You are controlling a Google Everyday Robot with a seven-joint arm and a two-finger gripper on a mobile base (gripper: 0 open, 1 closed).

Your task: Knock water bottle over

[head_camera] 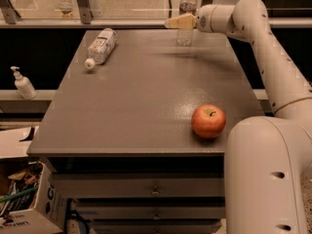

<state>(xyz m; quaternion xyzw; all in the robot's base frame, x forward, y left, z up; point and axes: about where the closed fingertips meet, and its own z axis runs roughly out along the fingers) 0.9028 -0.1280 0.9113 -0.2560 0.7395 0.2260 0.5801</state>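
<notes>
The water bottle (187,4) is slim and clear with a small white cap, and it stands upright at the far edge of the grey table (146,106). My gripper (176,22) points left at the end of the white arm (258,28). It hangs across the bottle's middle, right at it or just in front of it. I cannot tell whether it touches the bottle.
A stouter clear bottle with a large white label (100,47) lies on its side at the table's far left. A red apple (208,121) sits near the front right edge. A white pump dispenser (22,84) stands on a shelf to the left. A cardboard box (24,204) is on the floor at the lower left.
</notes>
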